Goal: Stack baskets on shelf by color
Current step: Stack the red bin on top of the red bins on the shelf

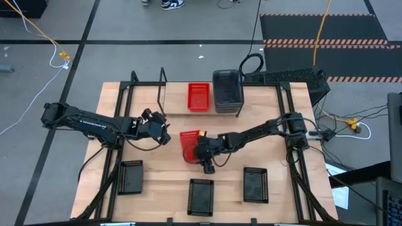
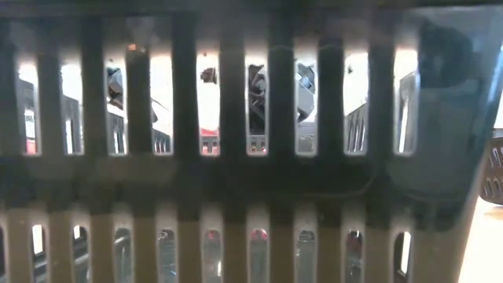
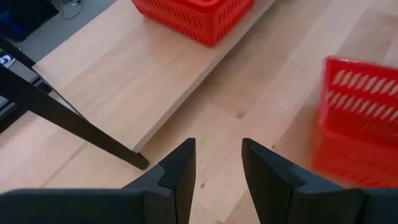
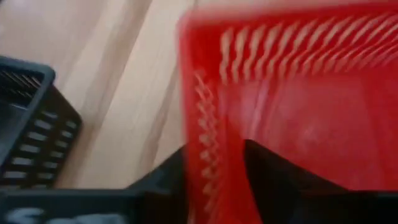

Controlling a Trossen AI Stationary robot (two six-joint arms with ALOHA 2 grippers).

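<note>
Red basket (image 1: 188, 145) sits mid-counter, and the right claw (image 1: 200, 149) has one wall of it between its closing fingers, tilted from what I can see. That thin rim grip is my worry: I'd guess it could swing or slip out on the way to the shelf (image 1: 147, 94). Left claw (image 1: 164, 136) hovers just beside that basket, fingers narrowly apart and empty, so it could get bumped. Beyond it another red basket (image 1: 198, 96) and a grey stack (image 1: 227, 91) wait; three black baskets (image 1: 201, 196) sit nearer me.
</note>
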